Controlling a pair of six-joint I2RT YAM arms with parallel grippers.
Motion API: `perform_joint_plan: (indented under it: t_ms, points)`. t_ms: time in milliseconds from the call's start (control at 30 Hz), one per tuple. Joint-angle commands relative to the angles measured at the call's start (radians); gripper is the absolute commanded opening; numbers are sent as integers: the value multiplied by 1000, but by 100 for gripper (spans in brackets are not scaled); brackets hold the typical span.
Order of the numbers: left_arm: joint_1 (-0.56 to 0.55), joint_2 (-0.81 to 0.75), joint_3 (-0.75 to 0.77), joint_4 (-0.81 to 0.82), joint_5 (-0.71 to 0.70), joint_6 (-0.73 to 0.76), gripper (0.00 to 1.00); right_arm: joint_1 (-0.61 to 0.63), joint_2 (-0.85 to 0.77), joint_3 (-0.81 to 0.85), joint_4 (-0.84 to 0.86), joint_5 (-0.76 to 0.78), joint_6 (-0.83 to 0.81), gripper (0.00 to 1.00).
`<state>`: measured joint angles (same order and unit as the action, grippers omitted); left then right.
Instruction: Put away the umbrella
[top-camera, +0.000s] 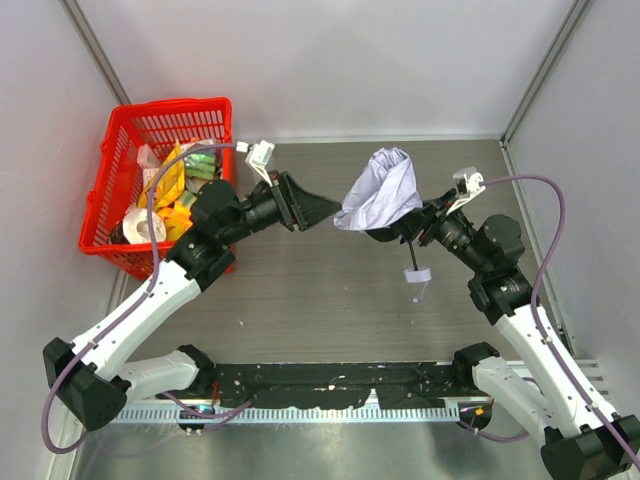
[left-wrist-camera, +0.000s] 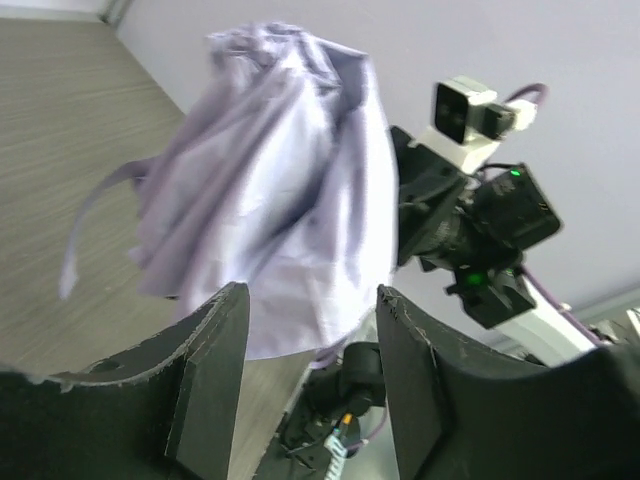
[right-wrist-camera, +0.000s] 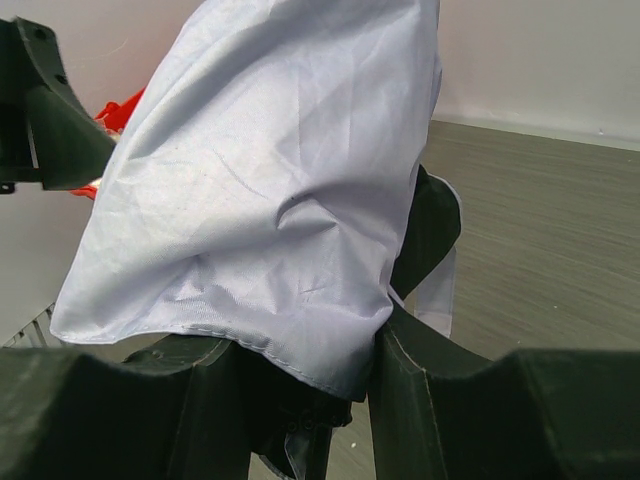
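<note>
The umbrella (top-camera: 382, 190) has its pale lavender canopy gathered into a loose bundle and held above the table, right of centre. Its thin black shaft and small handle with a light strap (top-camera: 416, 272) hang down toward the table. My right gripper (top-camera: 392, 232) is shut on the umbrella at the lower edge of the canopy; in the right wrist view the fabric (right-wrist-camera: 270, 170) drapes over the fingers (right-wrist-camera: 420, 390). My left gripper (top-camera: 325, 208) is open and empty, just left of the canopy and pointing at it. In the left wrist view the canopy (left-wrist-camera: 270, 190) lies beyond the spread jaws.
A red plastic basket (top-camera: 100, 190) with several packets and a tape roll stands at the back left, behind my left arm. Grey walls close in the table at the back and sides. The right arm's wrist (left-wrist-camera: 470, 230) shows behind the canopy.
</note>
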<state>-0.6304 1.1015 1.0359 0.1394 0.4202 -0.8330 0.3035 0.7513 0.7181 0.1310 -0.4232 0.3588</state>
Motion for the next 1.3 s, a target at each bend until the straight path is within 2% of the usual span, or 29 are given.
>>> perform_joint_plan:
  t_ms: [0, 100, 300, 367, 567, 767, 967, 1100, 1133, 1267]
  points:
    - [-67, 49, 110, -67, 38, 26, 60, -3, 3, 70, 68, 26, -18, 1]
    - [-112, 80, 162, -173, 0, 75, 66, -4, 6, 73, 67, 27, -18, 1]
    - [-192, 80, 182, -351, -214, 221, 69, -4, 10, 78, 62, 37, -26, 1]
    - [-207, 70, 168, -360, -261, 233, 72, -4, 13, 80, 62, 34, -26, 1]
    - [-210, 132, 173, -265, -193, 186, 67, -4, 22, 76, 78, 18, -11, 1]
    - [-209, 201, 248, -261, -181, 175, 67, -4, 23, 67, 67, 14, -15, 1]
    - [-209, 259, 306, -319, -202, 172, 40, -4, 19, 61, 62, 14, -18, 1]
    - [-209, 251, 300, -346, -231, 173, 5, -4, 22, 58, 53, 44, -14, 1]
    - [-209, 247, 291, -351, -233, 176, 0, -4, 25, 57, 50, 55, -12, 1]
    - [-210, 161, 169, -295, -190, 169, 0, -4, 34, 69, 21, 191, 6, 1]
